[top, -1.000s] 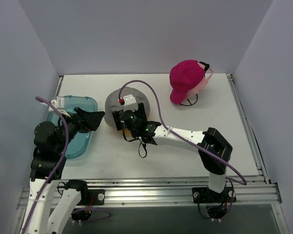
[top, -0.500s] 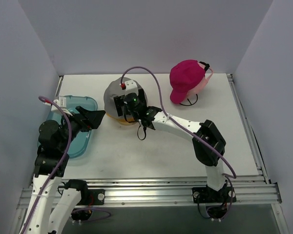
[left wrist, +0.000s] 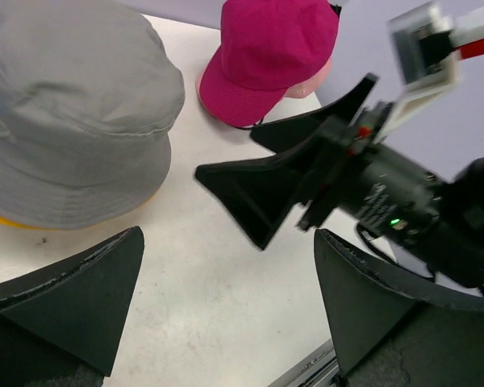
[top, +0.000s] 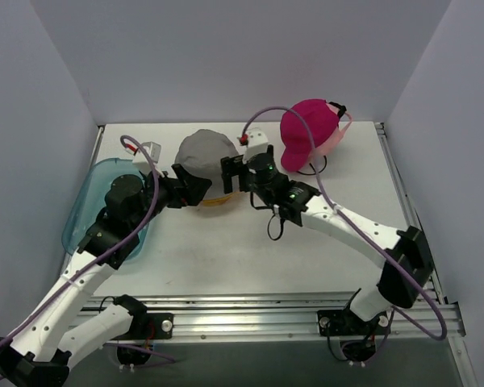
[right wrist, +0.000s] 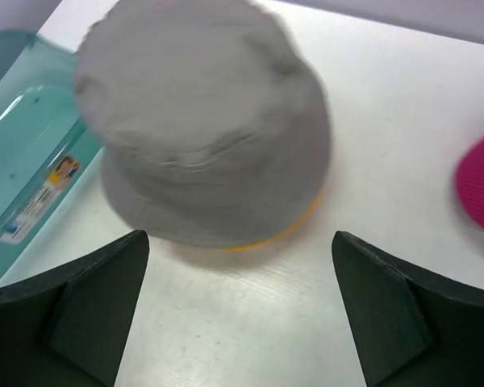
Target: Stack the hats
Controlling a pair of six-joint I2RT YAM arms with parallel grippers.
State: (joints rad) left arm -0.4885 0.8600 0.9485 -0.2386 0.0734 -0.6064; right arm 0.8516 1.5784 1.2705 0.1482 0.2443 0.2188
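Observation:
The grey bucket hat [top: 204,155] sits over the yellow bucket hat, of which only a rim edge [top: 215,201] shows. The magenta baseball cap [top: 305,129] lies on the light pink cap [top: 336,143] at the back right. My left gripper [top: 191,186] is open and empty at the grey hat's near-left side. My right gripper [top: 230,173] is open and empty at the hat's right side. The left wrist view shows the grey hat [left wrist: 64,105], the magenta cap [left wrist: 266,56] and my right gripper [left wrist: 278,189]. The right wrist view shows the grey hat [right wrist: 202,137] with the yellow rim [right wrist: 300,222] under it.
A translucent teal tray [top: 85,211] lies at the table's left edge, also seen in the right wrist view [right wrist: 24,157]. White walls stand behind and on both sides. A metal rail runs along the near edge [top: 250,306].
My right gripper has drawn back to the right off the grey hat, which now rests over the yellow hat. My left arm has swung from the tray over to the hat's left side.

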